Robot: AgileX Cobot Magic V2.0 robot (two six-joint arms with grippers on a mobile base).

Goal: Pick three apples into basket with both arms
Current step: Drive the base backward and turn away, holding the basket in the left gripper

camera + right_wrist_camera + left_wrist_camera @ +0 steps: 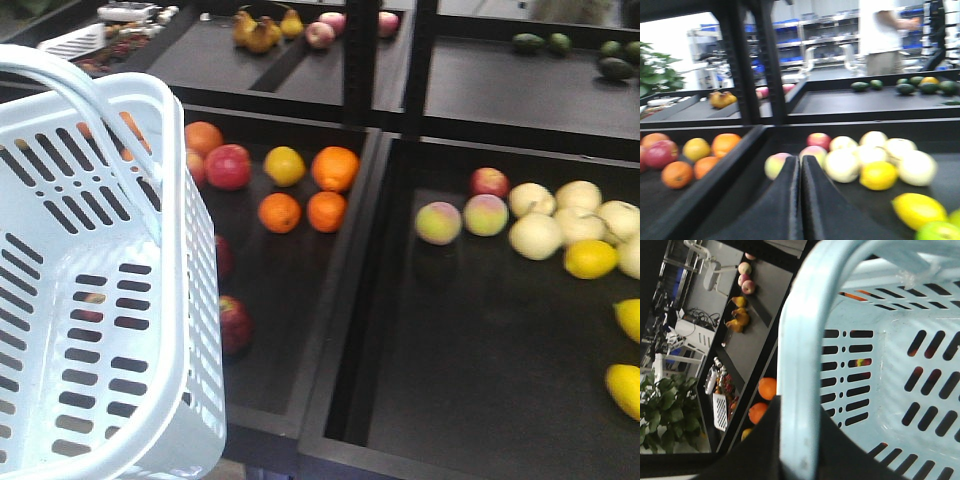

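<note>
Two black left fingers (pixel 762 450) clamped on the pale blue loop handle (pixel 797 390) of the basket (pixel 900 405), one to each side, the bar running up between them. Right fingers (pixel 782 205) pressed together along their whole length, only a thin seam between them, nothing in their hold, poised above the near part of the right tray (pixel 860 210).

Basket aloft at the left of the front view, its slotted wall overlapping the left tray (pixel 290 330), scraps of fruit colour visible through the slots. Three dark maroon-red apples (pixel 236 325), all outside the basket, on the floor of the left tray: one apple behind the basket, glimpsed through its slots; rear apple (pixel 222 257) half hidden behind the basket wall; front apple (pixel 236 325) close against that wall too, contact impossible to judge.

Oranges clustered at the back of the left tray, one yellow fruit (pixel 285 165) among them. In the right tray, two pink-and-green fruits (pixel 438 222), a small red apple (pixel 490 181), a heap of pale cream fruit (pixel 560 215) and lemons (pixel 590 258) toward the right edge. On the upper shelf (pixel 250 70), yellow pears (pixel 258 32), pink apples (pixel 320 34) and dark green avocados (pixel 528 42). Beyond, in the right wrist view, a blurred person in a white top (pixel 880 30); in the left wrist view, a potted plant (pixel 665 415).
</note>
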